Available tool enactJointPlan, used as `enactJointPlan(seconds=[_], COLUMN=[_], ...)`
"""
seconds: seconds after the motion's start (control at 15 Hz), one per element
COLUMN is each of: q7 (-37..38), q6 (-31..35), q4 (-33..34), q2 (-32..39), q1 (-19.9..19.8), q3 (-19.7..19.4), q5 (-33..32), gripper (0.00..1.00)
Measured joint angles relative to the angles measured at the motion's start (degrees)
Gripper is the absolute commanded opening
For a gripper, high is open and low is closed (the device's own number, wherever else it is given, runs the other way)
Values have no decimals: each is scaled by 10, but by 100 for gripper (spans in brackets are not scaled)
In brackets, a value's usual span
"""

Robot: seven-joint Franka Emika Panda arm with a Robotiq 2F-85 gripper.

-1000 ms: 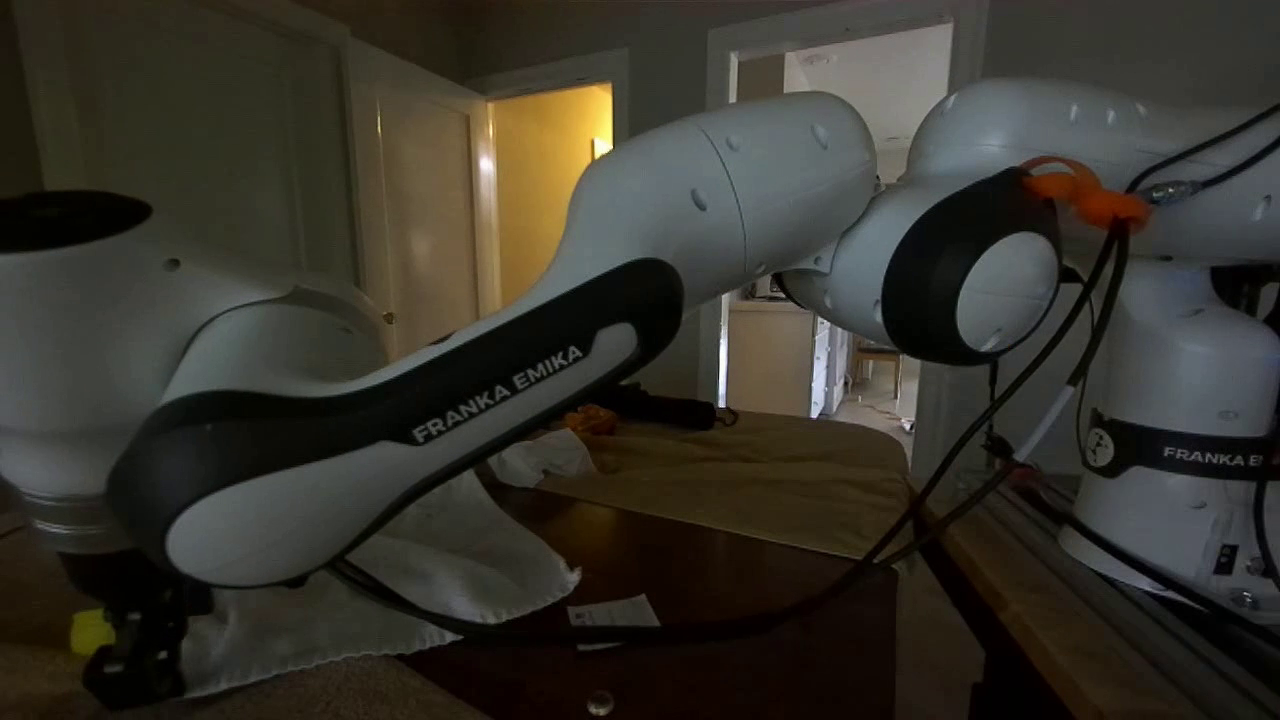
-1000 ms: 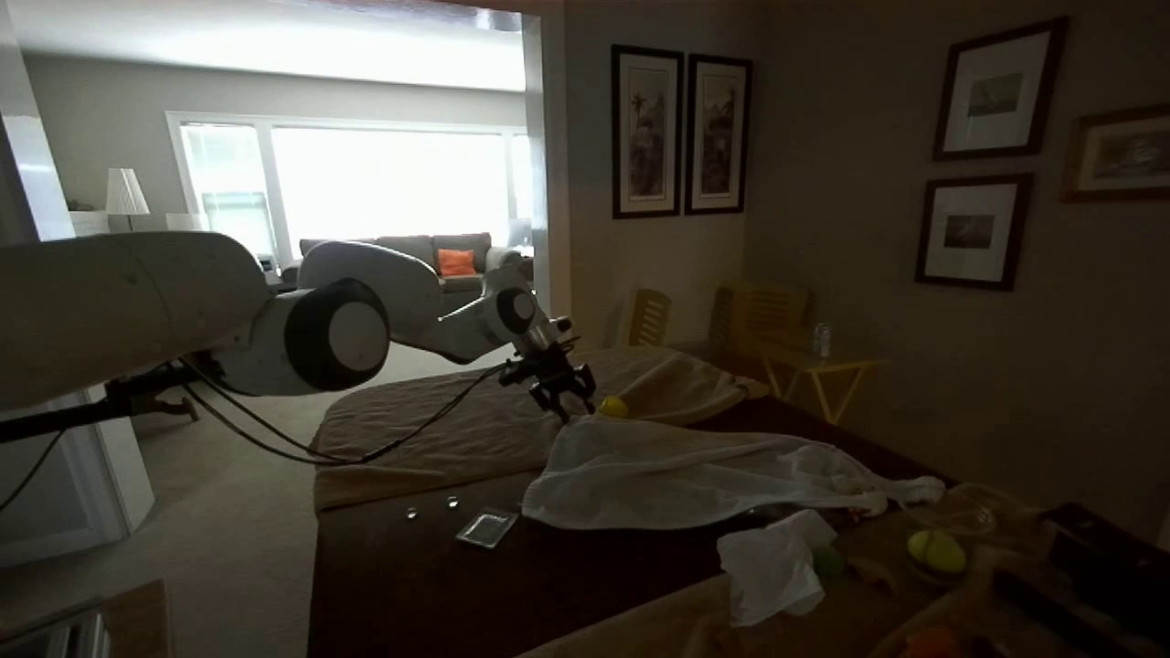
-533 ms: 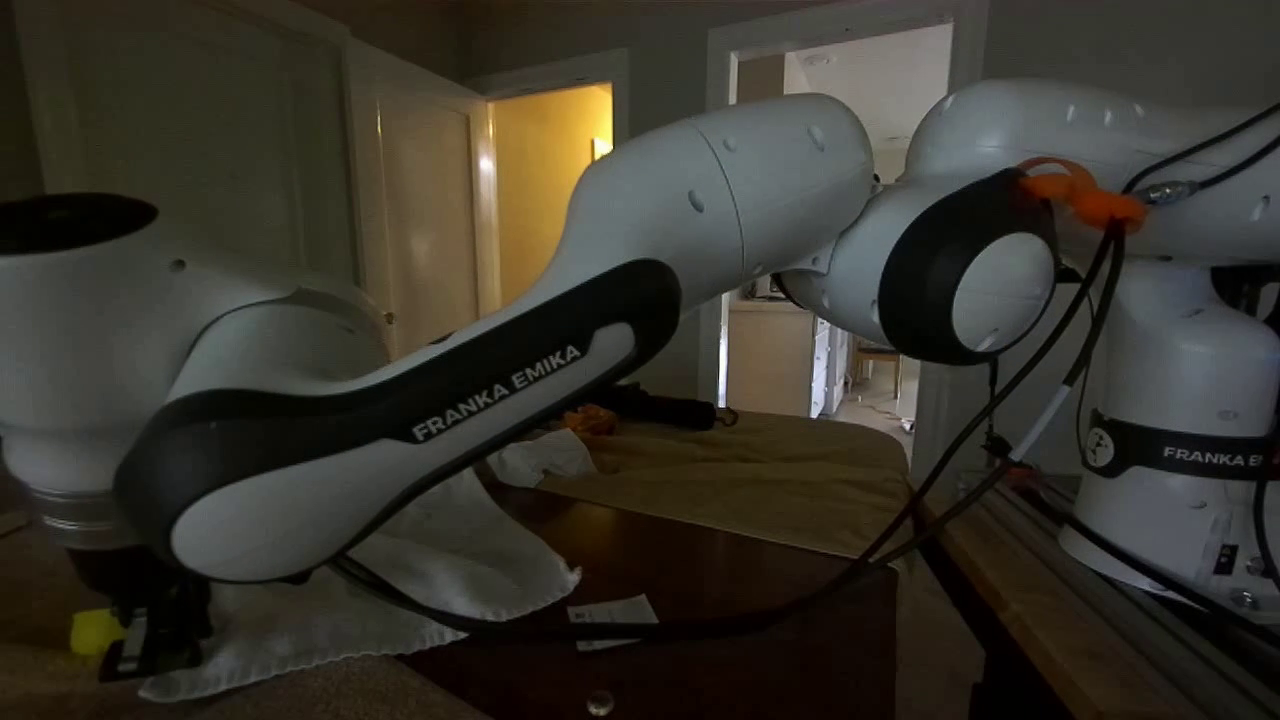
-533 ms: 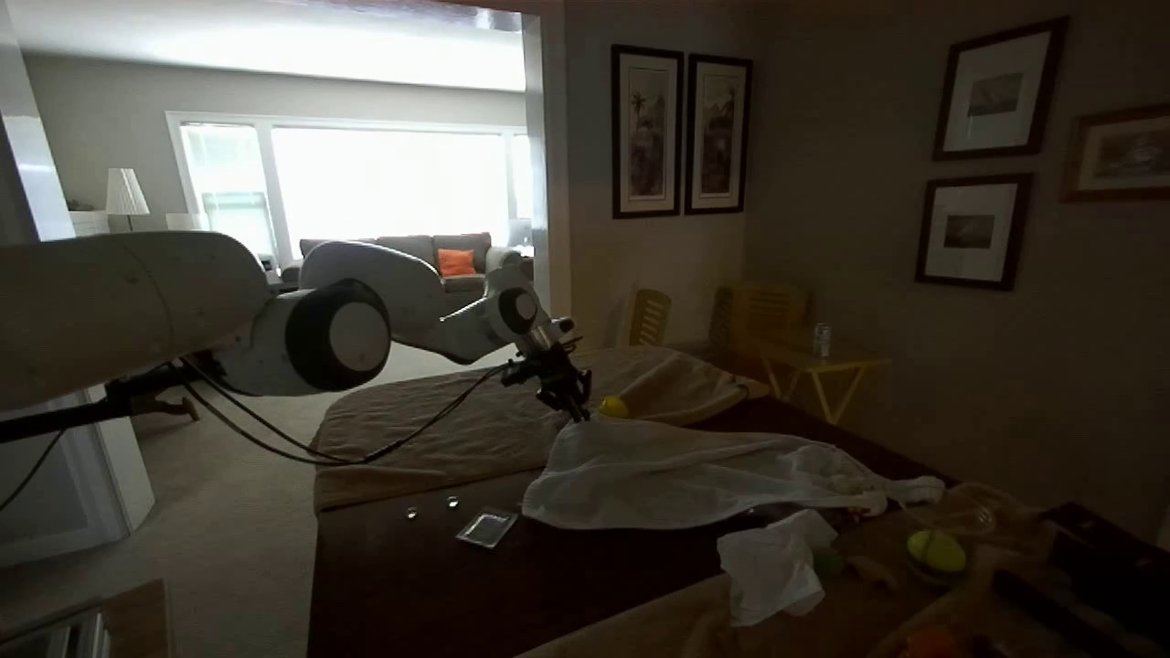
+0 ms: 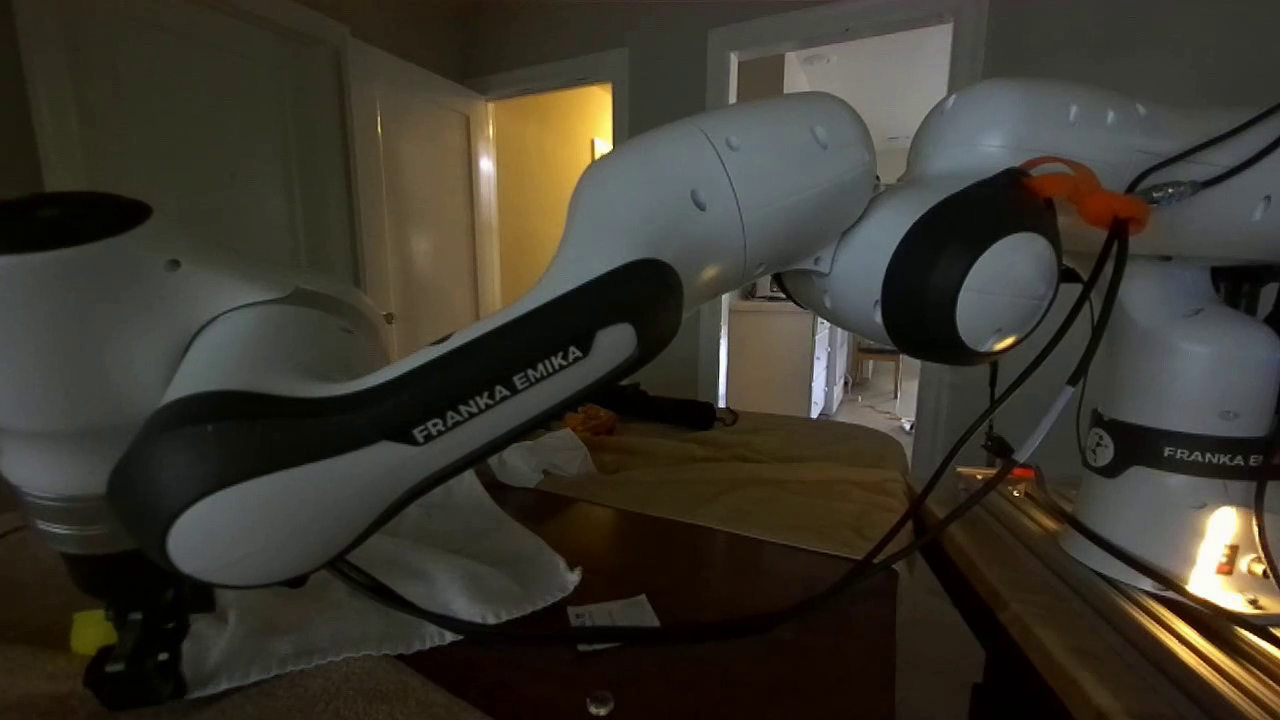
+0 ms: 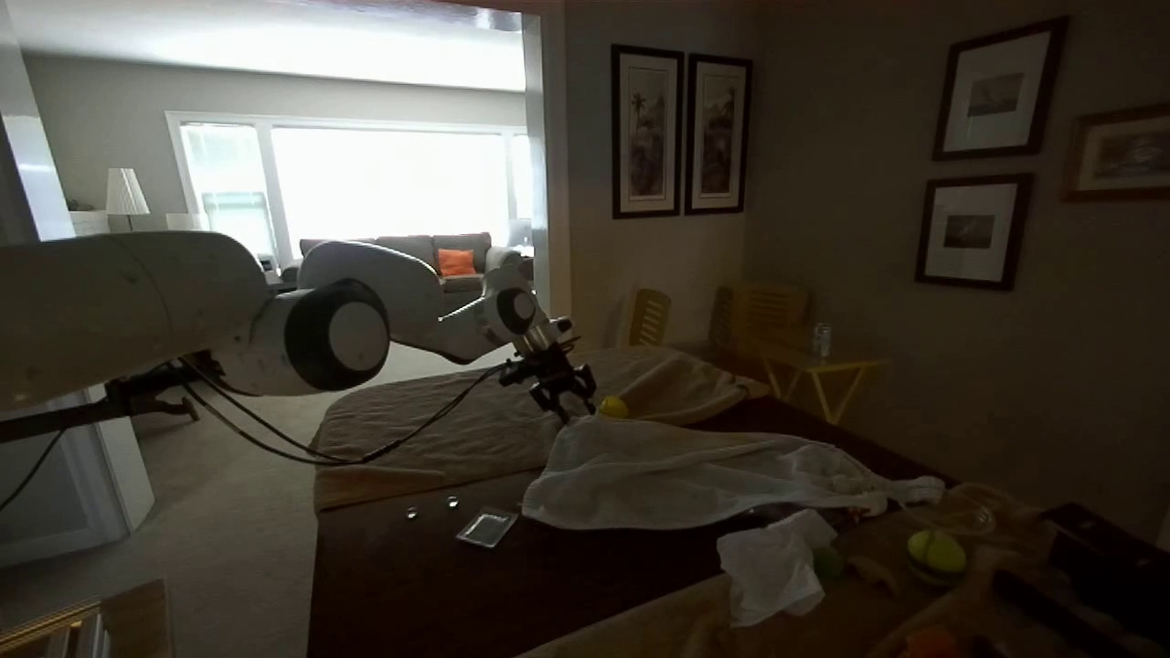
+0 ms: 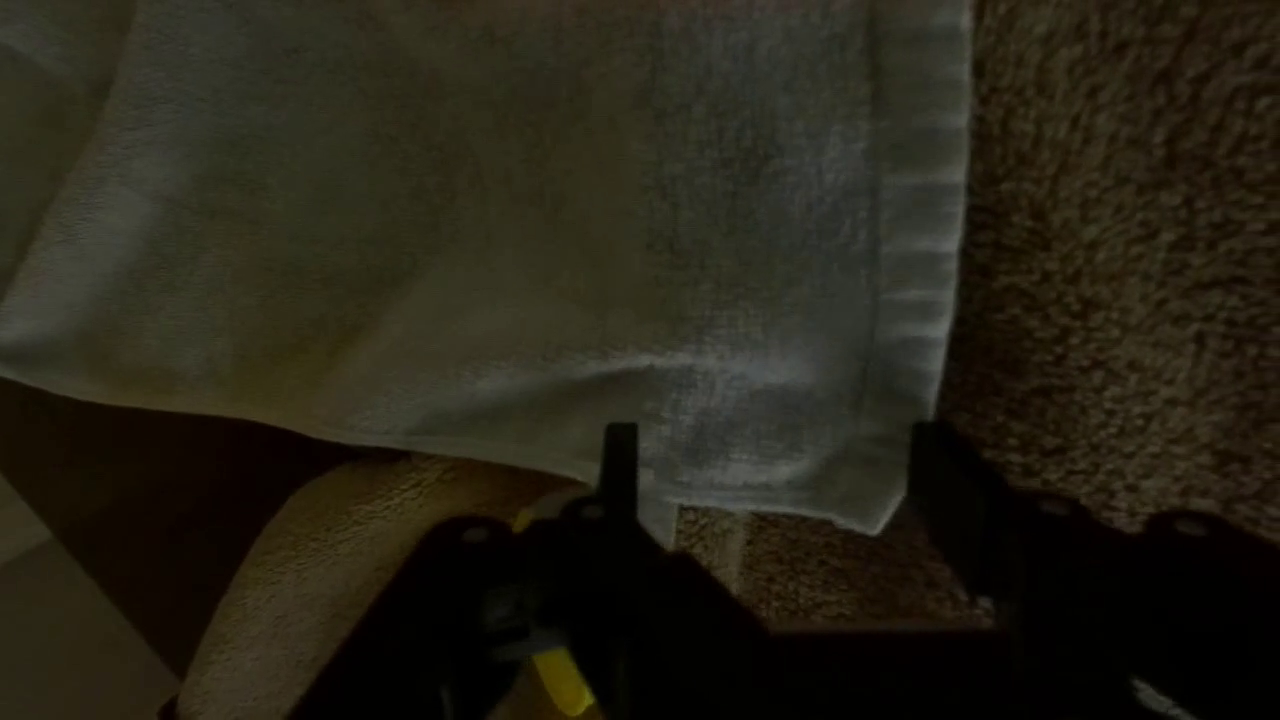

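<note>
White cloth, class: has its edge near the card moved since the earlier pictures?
No; in an exterior view the white cloth's edge stays put against the dark table.

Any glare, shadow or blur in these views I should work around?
Wrist view: very dim, the end effector a near-black silhouette, though the white cloth stands out more clearly. In an exterior view: the window blown out white, the lower right corner murky. In an exterior view: a bright glare patch low on the robot base.
</note>
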Motion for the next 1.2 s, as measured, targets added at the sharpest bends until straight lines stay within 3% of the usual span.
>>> enactJointPlan(seconds=[1.2], q7=[-5], q6=[-73], q4=[-6], q2=[-1], q1=[5], q3=[-16], q5=[0], gripper=[100])
